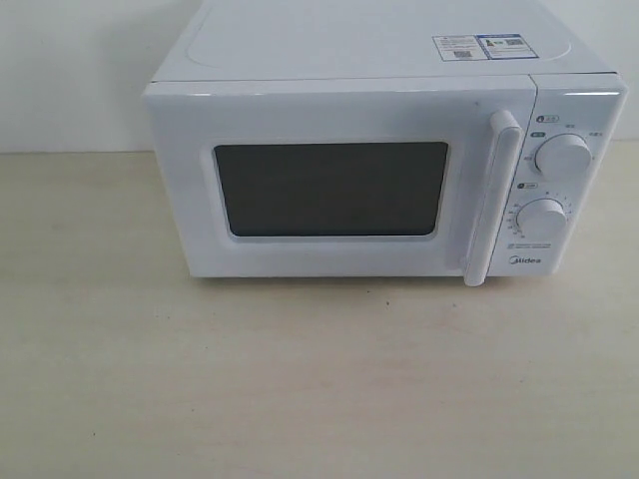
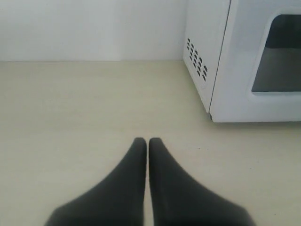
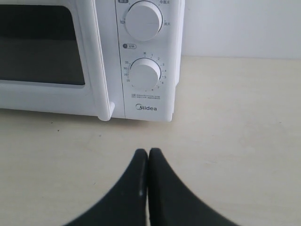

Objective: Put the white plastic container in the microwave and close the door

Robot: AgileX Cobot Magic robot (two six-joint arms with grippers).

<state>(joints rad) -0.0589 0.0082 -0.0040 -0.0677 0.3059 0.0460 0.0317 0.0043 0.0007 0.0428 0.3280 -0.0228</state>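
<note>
The white Midea microwave [image 1: 379, 170] stands at the back of the pale table. Its door [image 1: 329, 190] is shut, with the dark mesh window [image 1: 331, 188] and the tall white handle [image 1: 492, 200] facing the exterior view. The white plastic container is out of view in every frame. My left gripper [image 2: 147, 140] is shut and empty, well above the table, with the microwave's vented side [image 2: 197, 59] ahead of it. My right gripper [image 3: 148, 151] is also shut and empty, in front of the two dials [image 3: 145, 75]. Neither gripper appears in the exterior view.
The table [image 1: 300, 389] stretches bare and pale in front of the microwave. A white wall [image 1: 70, 70] stands behind it. Stickers [image 1: 479, 46] lie on the microwave's top.
</note>
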